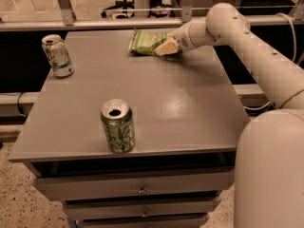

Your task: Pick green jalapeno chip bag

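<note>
The green jalapeno chip bag (pixel 146 42) lies flat at the far edge of the grey table (pixel 190 108), a little right of its middle. My gripper (pixel 167 47) comes in from the right at the end of the white arm and rests over the bag's right end, low against it.
An opened green-and-white can (pixel 118 125) stands near the table's front edge. A second can (pixel 57 55) stands at the far left. Drawers (pixel 137 189) run under the tabletop. A metal rail (pixel 118 23) runs behind the table. My arm's white body (pixel 270 170) fills the right foreground.
</note>
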`<state>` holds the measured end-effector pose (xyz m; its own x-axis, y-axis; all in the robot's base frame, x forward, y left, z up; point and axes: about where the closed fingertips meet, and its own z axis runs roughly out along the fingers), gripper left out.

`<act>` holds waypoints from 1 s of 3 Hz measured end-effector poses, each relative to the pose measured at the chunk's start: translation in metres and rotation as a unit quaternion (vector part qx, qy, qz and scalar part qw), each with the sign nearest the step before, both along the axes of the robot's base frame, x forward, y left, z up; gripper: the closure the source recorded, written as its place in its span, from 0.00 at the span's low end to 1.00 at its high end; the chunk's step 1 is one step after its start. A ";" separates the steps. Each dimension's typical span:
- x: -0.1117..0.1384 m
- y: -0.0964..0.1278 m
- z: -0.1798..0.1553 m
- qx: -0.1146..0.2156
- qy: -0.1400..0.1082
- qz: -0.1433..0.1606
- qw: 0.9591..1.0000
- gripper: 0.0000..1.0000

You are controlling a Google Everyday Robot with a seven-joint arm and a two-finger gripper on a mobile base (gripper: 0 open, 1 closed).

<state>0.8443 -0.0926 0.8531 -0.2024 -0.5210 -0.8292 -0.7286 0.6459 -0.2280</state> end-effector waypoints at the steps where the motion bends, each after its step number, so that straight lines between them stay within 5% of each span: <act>1: 0.010 0.002 -0.002 0.009 0.000 -0.007 1.000 0.57; 2: -0.013 0.004 0.048 0.030 -0.047 -0.004 0.998 0.96; 3: -0.036 0.007 0.078 0.041 -0.073 0.001 0.997 1.00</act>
<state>0.8083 -0.0856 0.9312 -0.0760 -0.4507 -0.8894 -0.6929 0.6653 -0.2780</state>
